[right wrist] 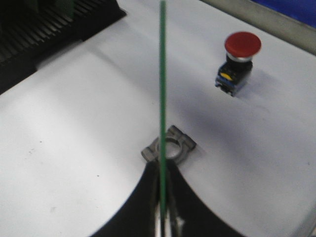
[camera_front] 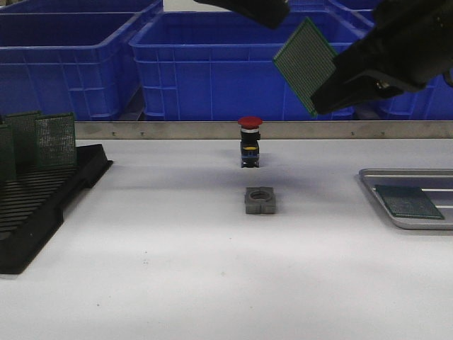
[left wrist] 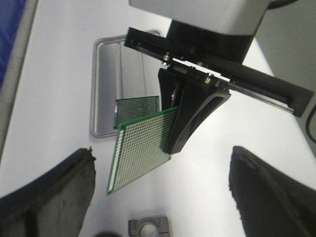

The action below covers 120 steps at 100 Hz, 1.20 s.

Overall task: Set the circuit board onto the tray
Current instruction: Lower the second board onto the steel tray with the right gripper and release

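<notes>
My right gripper (camera_front: 322,95) is shut on the edge of a green circuit board (camera_front: 304,62) and holds it tilted, high above the table's middle right. In the right wrist view the board (right wrist: 162,89) shows edge-on between the shut fingers (right wrist: 148,197). The silver-grey tray (camera_front: 396,177) lies at the table's right edge, with another green board (camera_front: 409,201) flat on it. My left gripper (left wrist: 160,192) is open and empty, high up. Its view looks down on the held board (left wrist: 140,150) and the tray (left wrist: 106,79) beyond it.
A black slotted rack (camera_front: 42,202) with upright green boards (camera_front: 55,140) stands at the left. A red push-button (camera_front: 250,142) and a grey metal block (camera_front: 260,200) sit mid-table. Blue bins (camera_front: 212,64) line the back behind a metal rail.
</notes>
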{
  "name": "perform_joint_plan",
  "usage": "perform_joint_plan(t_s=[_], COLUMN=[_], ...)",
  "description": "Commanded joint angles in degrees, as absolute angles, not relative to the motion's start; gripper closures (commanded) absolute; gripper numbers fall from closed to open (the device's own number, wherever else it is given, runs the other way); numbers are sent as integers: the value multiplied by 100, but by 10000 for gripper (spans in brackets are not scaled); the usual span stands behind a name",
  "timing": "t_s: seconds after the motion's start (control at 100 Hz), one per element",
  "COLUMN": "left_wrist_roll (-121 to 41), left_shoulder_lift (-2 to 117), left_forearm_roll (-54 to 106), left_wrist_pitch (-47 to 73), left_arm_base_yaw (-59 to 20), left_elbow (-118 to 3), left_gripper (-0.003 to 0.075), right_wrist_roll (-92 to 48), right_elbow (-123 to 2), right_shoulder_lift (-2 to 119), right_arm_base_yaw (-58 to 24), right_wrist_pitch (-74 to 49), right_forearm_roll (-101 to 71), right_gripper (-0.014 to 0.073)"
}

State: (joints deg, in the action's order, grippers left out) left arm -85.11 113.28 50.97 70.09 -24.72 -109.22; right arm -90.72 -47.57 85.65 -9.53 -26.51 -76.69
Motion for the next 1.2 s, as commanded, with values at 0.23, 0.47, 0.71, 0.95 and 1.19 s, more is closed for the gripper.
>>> perform_joint_plan(t_s=[0.23, 0.47, 0.71, 0.95, 1.19], left_wrist_roll=[-8401, -8401, -8401, -8401, -7850], left_shoulder_lift=[10962, 10962, 10962, 10962, 10859], left_forearm_roll=[5532, 5532, 5532, 5532, 5483], left_wrist_pitch=[7142, 7142, 7142, 7142, 7200], left_arm_base_yaw=[-2237, -2237, -2237, -2202, -1884], left_elbow=[-11202, -11202, -11202, -11202, -11286], left_gripper=[189, 189, 189, 195, 302], right_wrist_roll=[-8525, -8436, -8443, -8443, -8443], right_elbow=[-4881, -4881, -4899, -4899, -4888], right_shoulder_lift=[9472, 10057, 10094, 9916, 9143], right_arm_base_yaw=[126, 695, 835, 835, 835], right_wrist_pitch=[-2623, -2610, -2638, -2311, -2265], right_forearm_roll=[-7903, -7903, -7898, -7594, -6920], right_gripper=[711, 711, 243, 35, 62])
